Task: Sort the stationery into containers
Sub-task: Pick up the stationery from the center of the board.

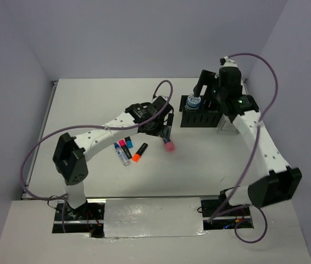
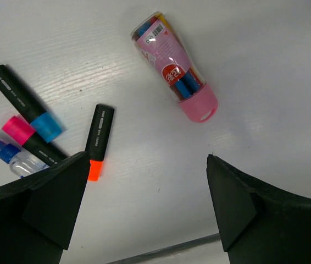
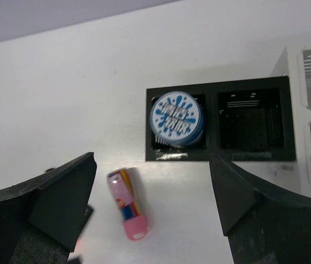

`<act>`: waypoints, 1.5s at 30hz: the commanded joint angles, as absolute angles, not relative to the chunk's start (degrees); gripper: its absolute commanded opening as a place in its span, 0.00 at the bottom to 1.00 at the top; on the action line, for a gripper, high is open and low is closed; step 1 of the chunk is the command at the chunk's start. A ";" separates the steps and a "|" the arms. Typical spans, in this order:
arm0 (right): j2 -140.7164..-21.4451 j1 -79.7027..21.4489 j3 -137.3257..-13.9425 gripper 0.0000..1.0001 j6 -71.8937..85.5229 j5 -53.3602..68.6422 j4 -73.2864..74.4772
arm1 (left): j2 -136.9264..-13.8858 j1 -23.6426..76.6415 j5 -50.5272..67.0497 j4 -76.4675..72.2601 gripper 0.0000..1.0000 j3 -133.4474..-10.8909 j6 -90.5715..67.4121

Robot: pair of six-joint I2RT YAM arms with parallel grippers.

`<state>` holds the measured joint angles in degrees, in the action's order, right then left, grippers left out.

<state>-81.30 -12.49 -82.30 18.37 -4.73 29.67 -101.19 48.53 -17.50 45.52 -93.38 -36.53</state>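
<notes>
Short markers (image 1: 127,149), clustered, lying loose on the table (image 1: 89,104). Pink tube (image 2: 175,66) lies beside them, beneath the left gripper (image 2: 147,159), jaws wide, empty. Black organiser (image 3: 210,121) farther back: blue-and-white jar (image 3: 176,120) in left compartment. Right gripper (image 3: 153,159) above, spread, holding nothing. Likely next: lower the left gripper and close on the tube.

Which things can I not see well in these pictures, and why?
- Top view: white box mostly hidden behind the right arm; its inside does not show.
- Right wrist view: same box cut off by the right edge.
- Left wrist view: blue-capped bottle partly behind a finger; pink tube print too small to read.
</notes>
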 commanded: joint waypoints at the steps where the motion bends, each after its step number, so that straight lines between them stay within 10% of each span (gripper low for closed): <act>1: -70.95 -12.39 -79.73 0.91 23.46 -3.60 36.20 | -106.60 47.20 -17.06 51.23 0.99 -100.36 -39.54; 23: -51.42 -12.39 -66.09 0.93 24.44 6.15 41.92 | -136.84 44.21 -18.28 58.46 0.90 -122.26 -50.80; 32: -49.13 -12.48 -63.73 0.93 22.94 8.61 41.93 | -136.50 42.10 -15.03 56.77 0.00 -122.16 -52.29; 45: -39.54 -12.57 -44.83 0.93 28.74 33.48 10.11 | -102.85 40.87 -1.67 40.80 0.00 -104.96 -80.40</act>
